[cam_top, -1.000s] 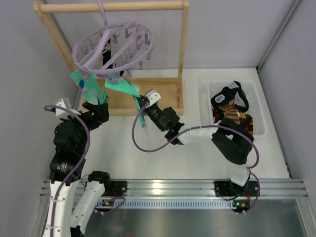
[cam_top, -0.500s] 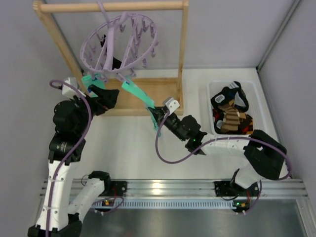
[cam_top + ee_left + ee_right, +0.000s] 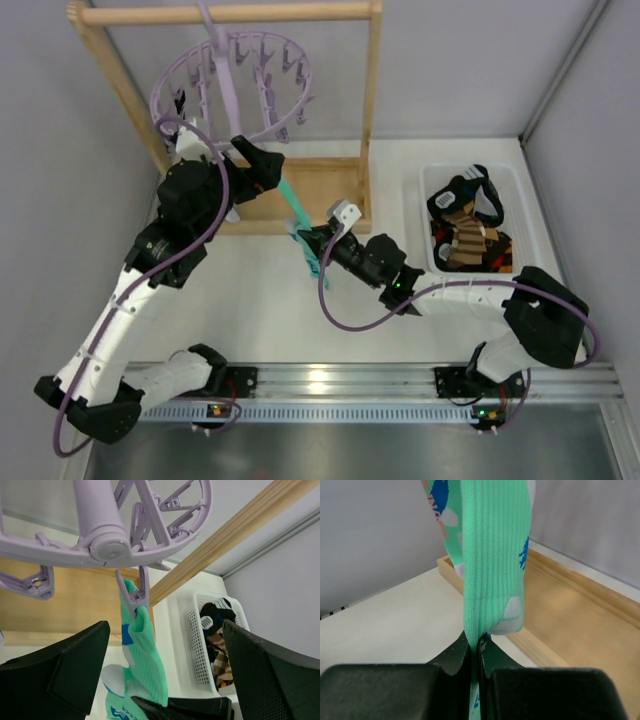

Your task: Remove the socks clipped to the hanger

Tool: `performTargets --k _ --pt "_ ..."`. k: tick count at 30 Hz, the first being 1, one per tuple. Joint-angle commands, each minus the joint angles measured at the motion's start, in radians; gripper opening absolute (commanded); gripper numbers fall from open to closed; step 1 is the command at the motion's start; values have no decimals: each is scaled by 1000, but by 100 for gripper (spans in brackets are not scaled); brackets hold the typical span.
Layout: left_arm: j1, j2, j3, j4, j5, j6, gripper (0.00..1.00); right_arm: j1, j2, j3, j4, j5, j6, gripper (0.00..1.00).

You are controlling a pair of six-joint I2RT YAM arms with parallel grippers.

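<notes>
Pincer states differ: the right pincer is clenched on the lower end of a mint sock, while the left pincer is spread wide beneath the lilac hanger, grasping nothing. The sock's cuff is pinched by one clip. The hanger is hooked on a wooden rack at the far left corner of the white bench, which is enclosed by grey walls. Other socks, seemingly dark and striped, are piled in a white basket at the right edge.
</notes>
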Motion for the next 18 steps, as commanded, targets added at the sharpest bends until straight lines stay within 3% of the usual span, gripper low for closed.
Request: performTargets --k 1,13,18 --pt "-59 54 64 35 -242 68 97 20 -27 1 -1 -4 7 0" --pt "-70 244 156 27 -263 105 83 58 28 30 -18 36 -22 0" --pt "-91 252 165 26 -338 129 72 63 49 35 -19 38 -24 0"
